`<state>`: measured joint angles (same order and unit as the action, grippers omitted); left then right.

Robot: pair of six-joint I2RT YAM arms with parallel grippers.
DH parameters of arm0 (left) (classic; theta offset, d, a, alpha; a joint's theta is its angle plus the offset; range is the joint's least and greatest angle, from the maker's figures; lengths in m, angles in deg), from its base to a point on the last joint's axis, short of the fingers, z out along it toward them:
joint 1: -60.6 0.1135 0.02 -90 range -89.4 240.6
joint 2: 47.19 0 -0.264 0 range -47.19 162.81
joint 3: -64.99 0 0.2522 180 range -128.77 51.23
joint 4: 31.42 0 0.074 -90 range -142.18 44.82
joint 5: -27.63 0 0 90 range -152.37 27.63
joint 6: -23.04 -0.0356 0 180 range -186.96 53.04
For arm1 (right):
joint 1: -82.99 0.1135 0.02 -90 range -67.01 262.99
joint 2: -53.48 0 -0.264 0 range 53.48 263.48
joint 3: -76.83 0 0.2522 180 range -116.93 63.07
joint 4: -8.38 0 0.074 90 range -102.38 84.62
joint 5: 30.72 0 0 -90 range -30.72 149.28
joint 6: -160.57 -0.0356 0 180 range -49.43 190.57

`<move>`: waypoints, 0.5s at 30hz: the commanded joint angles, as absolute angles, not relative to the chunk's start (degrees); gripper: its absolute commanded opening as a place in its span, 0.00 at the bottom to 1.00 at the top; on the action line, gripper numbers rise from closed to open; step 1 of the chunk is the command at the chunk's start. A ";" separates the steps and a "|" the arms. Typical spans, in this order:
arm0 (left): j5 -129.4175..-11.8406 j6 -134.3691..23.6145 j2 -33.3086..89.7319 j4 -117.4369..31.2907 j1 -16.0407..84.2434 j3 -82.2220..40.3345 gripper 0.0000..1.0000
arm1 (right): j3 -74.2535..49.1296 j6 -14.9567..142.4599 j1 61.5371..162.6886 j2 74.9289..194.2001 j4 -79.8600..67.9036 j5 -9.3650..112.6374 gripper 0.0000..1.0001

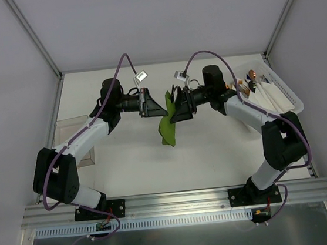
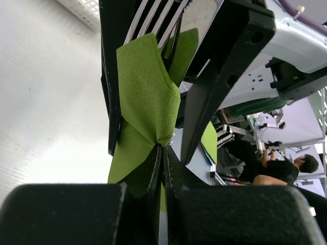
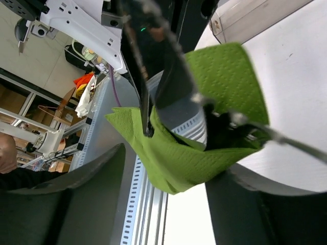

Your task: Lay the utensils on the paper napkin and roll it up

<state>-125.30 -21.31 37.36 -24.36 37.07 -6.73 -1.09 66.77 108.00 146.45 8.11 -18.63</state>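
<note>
Left gripper (image 2: 162,152): jaws shut tight, pinching a gathered corner of the green paper napkin (image 2: 145,87) right at the fingertips. Napkin is off the table, held mid-air between the two arms, crumpled and folded, not flat and not a neat roll.

Right gripper (image 3: 173,168): faces the left one tip to tip, jaws parted, one finger on each side of the napkin bundle. Can't tell if its pads press the paper. In the left wrist view there's a gap between the napkin and one of its fingers.

Fork (image 2: 138,20): silvery tines poke out of the top of the napkin fold, between the right gripper's fingers. Handle is hidden in the paper. In the right wrist view a blurred silvery shaft (image 3: 288,143) sticks out of the fold. Can't tell which utensil it is, or how many pieces are inside.

Top view: the napkin's loose end hangs down below the two grippers over the middle of the white table (image 1: 126,162), not touching it as far as I can see.

White perforated basket (image 1: 289,97) sits at the far right, beside the right arm. It holds folded white napkins (image 1: 267,96) and copper-tipped cutlery (image 1: 251,76). A clear plastic container (image 1: 72,126) is at the left edge, partly under the left arm. Aluminium rail (image 1: 178,200) carries both arm bases.
</note>
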 commanded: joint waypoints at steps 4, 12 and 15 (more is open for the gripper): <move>-129.51 -15.11 34.89 -12.93 37.49 -5.55 0.00 | -5.04 64.52 109.35 145.59 12.00 -19.82 0.54; -129.34 -14.75 35.07 -11.95 38.27 -5.11 0.00 | -4.96 61.69 109.44 145.42 13.87 -20.09 0.16; -128.73 -15.45 34.81 -13.01 39.94 -5.20 0.00 | -4.96 60.73 109.44 145.24 13.78 -20.18 0.00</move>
